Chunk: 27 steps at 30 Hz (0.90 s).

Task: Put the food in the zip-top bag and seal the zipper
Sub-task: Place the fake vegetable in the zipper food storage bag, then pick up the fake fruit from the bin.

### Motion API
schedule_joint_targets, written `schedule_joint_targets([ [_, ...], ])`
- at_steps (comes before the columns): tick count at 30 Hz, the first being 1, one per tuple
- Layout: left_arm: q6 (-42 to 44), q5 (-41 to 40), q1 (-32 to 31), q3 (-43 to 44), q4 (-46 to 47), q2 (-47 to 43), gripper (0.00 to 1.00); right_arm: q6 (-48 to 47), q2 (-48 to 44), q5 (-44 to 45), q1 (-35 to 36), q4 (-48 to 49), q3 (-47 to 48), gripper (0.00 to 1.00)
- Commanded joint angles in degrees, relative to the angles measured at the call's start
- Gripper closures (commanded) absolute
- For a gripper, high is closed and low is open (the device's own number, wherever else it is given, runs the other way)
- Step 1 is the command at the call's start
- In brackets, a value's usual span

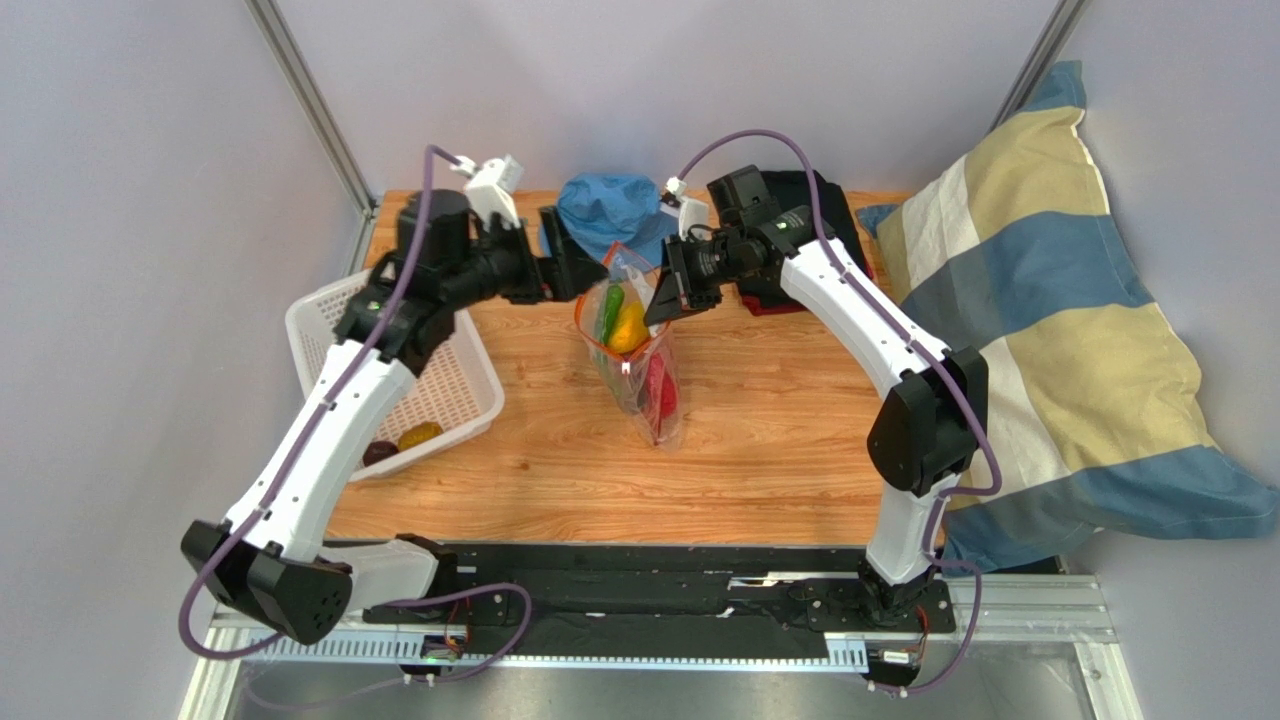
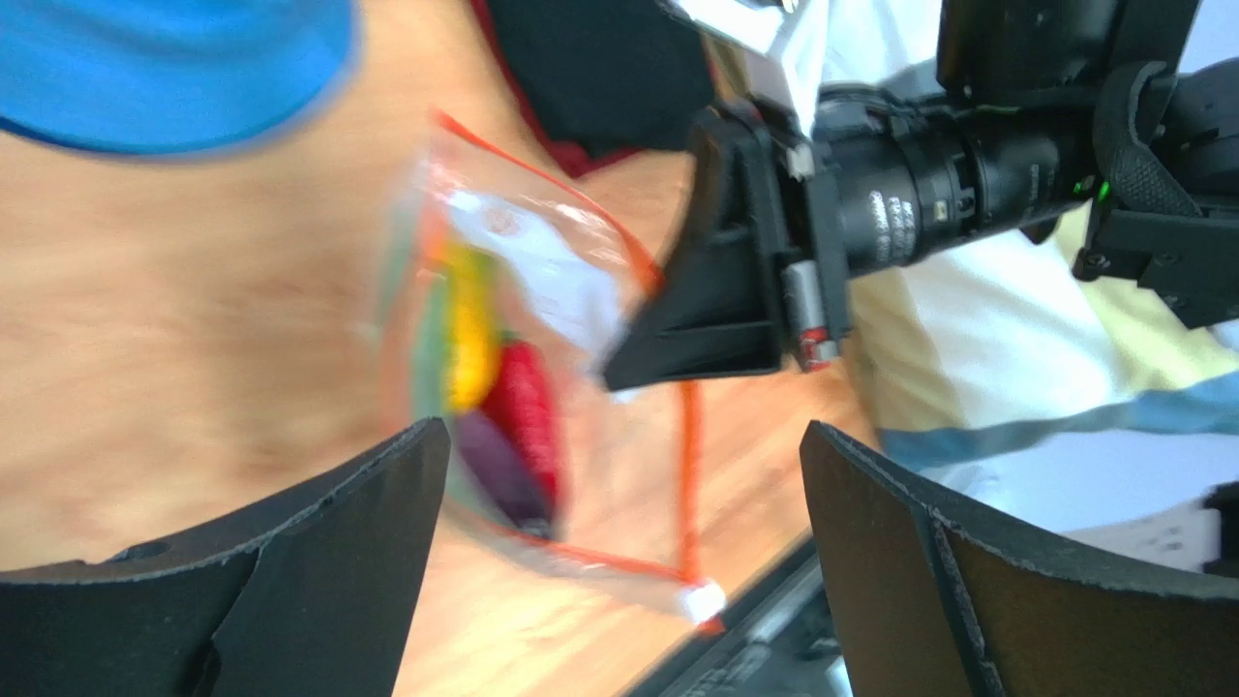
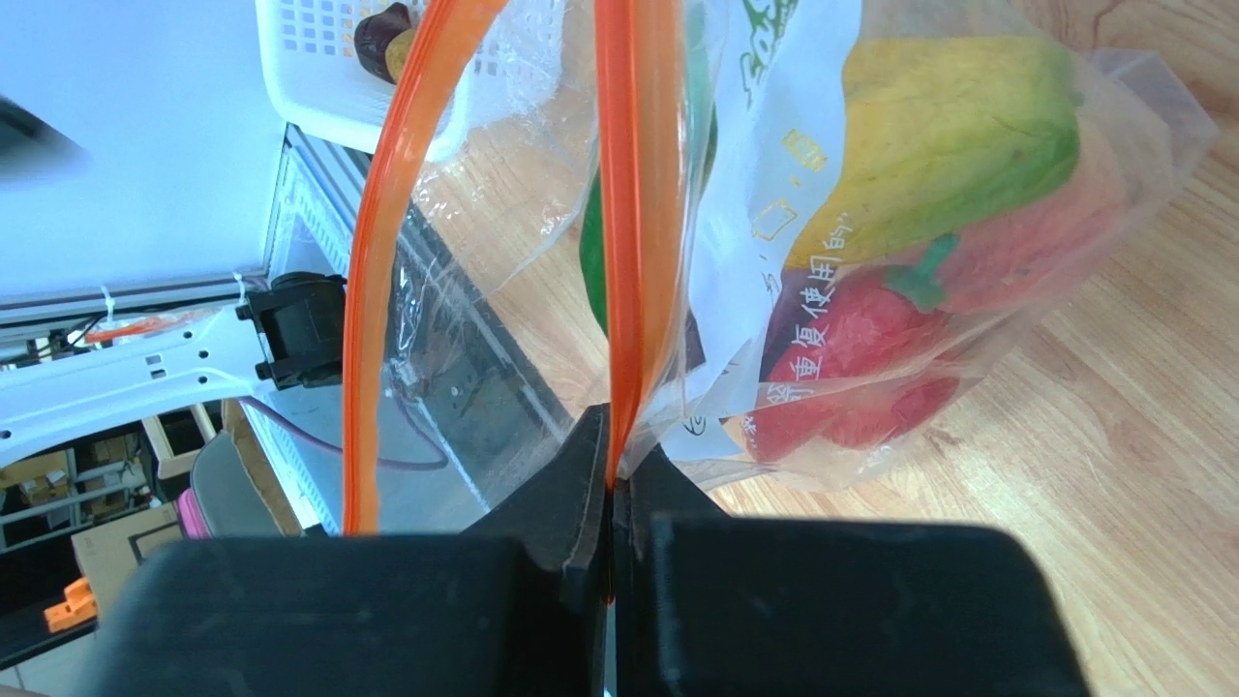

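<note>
1. Right gripper (image 3: 618,479): I am seeing both fingers pressed flat together, pinching one side of the zipper (image 3: 618,218) at the mouth of the zip-top bag (image 3: 815,421). The strip is running straight out from the fingertips. The other side of the strip is bowing away to one side of the fingertips, so the mouth is standing open.

2. Left gripper (image 2: 623,436): I am seeing its fingers (image 2: 349,567) spread wide with nothing between them. The bag is sitting ahead of this gripper, closer to one finger. The picture is too blurred for me to tell whether they are touching. The white slider (image 2: 703,598) is lying at the near end of the strip, ahead of the open gap.

3. Food in the bag: a yellow piece (image 3: 945,131), a red chili (image 3: 873,327) and a green piece (image 3: 594,269) are lying inside, just beyond the right fingertips. The bag body is resting on the table (image 1: 781,450).

4. Food outside the bag: a dark purple piece (image 3: 381,32) is lying in the white basket (image 3: 313,73), beyond the bag mouth from the right gripper. A yellow piece (image 1: 421,435) is lying beside it.
</note>
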Motion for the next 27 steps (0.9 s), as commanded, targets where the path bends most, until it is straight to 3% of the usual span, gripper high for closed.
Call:
schedule_joint_targets([
  [1, 23.4, 8.8, 11.0, 7.4, -17.4, -2.1, 0.01, -1.4, -3.6, -0.8, -0.1, 1.3, 0.2, 1.0],
  [4, 42.3, 21.4, 20.3, 8.3, -25.0, -1.9, 0.01, -1.8, -4.1, -1.1, -0.2, 1.2, -0.2, 1.0],
  [8, 67.2, 16.3, 31.2, 8.4, -39.8, 4.0, 0.06, -2.0, -4.0, -1.3, -0.3, 1.3, -0.8, 1.0],
  [11, 74.9, 13.3, 37.8, 7.0, -43.3, 8.5, 0.11, -1.8, -3.8, -1.6, -0.2, 1.3, -0.8, 1.0],
  [15, 80.5, 5.9, 41.1, 3.0, -43.5, 12.9, 0.11, -1.8, -3.6, -1.4, -0.2, 1.3, -0.5, 1.0],
  [20, 88.4, -2.6, 41.9, -4.5, -41.2, 16.2, 0.11, -2.0, -3.6, -1.2, -0.3, 1.0, -0.5, 1.0],
  [27, 90.8, -6.3, 42.0, -9.0, -36.0, 20.9, 0.13, -1.9, -2.6, -1.2, -0.3, 1.0, -0.1, 1.0],
])
